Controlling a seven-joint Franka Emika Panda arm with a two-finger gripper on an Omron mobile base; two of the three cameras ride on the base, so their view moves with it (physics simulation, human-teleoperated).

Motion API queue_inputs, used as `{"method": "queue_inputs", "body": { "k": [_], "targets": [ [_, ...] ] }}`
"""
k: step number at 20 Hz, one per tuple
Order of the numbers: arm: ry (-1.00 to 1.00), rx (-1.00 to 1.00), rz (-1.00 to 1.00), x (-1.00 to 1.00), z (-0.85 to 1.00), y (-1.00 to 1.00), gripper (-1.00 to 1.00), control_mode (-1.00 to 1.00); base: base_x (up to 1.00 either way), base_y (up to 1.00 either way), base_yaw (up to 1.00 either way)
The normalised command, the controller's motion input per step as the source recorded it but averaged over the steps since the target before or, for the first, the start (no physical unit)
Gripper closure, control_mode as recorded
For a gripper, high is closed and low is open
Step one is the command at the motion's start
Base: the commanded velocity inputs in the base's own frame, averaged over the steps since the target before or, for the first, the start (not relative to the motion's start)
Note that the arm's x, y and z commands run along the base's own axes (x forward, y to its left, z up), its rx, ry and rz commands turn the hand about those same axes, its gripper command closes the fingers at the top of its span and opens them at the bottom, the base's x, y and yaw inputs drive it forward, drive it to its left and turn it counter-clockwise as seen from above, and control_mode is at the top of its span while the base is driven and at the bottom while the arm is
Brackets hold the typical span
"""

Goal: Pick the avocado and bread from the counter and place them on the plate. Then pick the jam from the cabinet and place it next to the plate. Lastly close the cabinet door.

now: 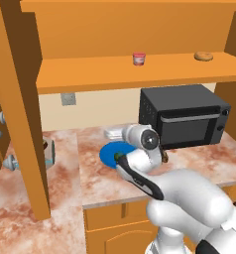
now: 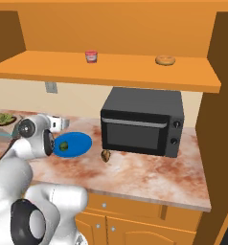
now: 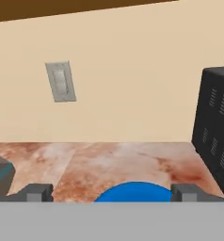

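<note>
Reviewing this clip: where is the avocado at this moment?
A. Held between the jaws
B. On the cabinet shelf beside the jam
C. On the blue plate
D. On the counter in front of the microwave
C. In the right base view the avocado lies on the plate; the brown piece on the counter in front of the microwave is the bread.

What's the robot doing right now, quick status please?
End effector open, empty, above plate. Avocado on plate; bread on counter by microwave. Jam on cabinet shelf.
</note>
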Motion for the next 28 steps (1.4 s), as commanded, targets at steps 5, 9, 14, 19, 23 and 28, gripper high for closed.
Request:
{"method": "queue_inputs", "body": {
  "k": [5, 9, 14, 19, 23, 28],
  "targets": [
    [0.22, 0.0, -0.14, -0.54, 0.07, -0.21, -1.0, -1.0, 0.0, 0.0, 0.0],
    [0.09, 0.0, -0.25, -0.74, 0.0, -0.48, -1.0, -1.0, 0.0, 0.0, 0.0],
    [0.15, 0.0, -0.15, -0.4, 0.0, -0.54, -1.0, -1.0, 0.0, 0.0, 0.0],
    [0.24, 0.01, -0.03, -0.15, -0.02, -0.54, -1.0, -1.0, 0.0, 0.0, 0.0],
    [0.16, 0.0, 0.0, -0.03, -0.08, -0.51, -1.0, -1.0, 0.0, 0.0, 0.0],
    [0.12, 0.03, 0.0, 0.0, -0.13, -0.49, -1.0, -1.0, 0.0, 0.0, 0.0]
  ]
}}
